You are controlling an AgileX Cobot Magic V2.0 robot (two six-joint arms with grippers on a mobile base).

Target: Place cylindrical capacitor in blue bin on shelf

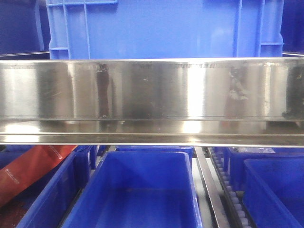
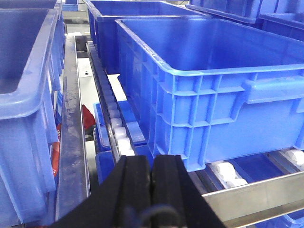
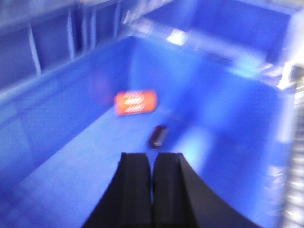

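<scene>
Risk for us: right pincer (image 3: 152, 190) is closed and empty, the cylindrical capacitor (image 3: 158, 136) just ahead in the blue bin (image 3: 71, 156) — blur could skew our aim.

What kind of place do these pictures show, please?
Probably a warehouse or factory parts store. Blue plastic bins sit in rows on a stainless-steel shelf with roller tracks, as in flow-rack storage. One bin holds a small dark cylinder and an orange item.
</scene>
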